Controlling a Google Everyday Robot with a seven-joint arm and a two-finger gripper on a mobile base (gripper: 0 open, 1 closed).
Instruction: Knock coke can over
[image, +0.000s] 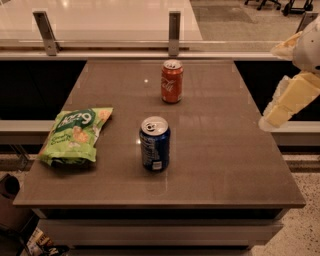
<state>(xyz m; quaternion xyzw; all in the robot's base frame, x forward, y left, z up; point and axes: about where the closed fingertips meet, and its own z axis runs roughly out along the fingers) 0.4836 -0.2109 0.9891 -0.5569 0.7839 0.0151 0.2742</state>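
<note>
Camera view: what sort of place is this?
Probably an office break area: a brown table with the coke can, a blue can and a chip bag, a railing post behind, rolling chair bases beyond. The pincer hangs beside the table's right edge.

Dim warm light, overhead glare on table, gripper at right edge perhaps overexposed

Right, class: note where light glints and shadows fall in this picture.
Camera view: small glints on the glossy table, left of the coke can and left of the blue can; a soft shadow under the chip bag's near edge; the gripper, pale and warm-lit, hangs past the table's right edge.
</note>
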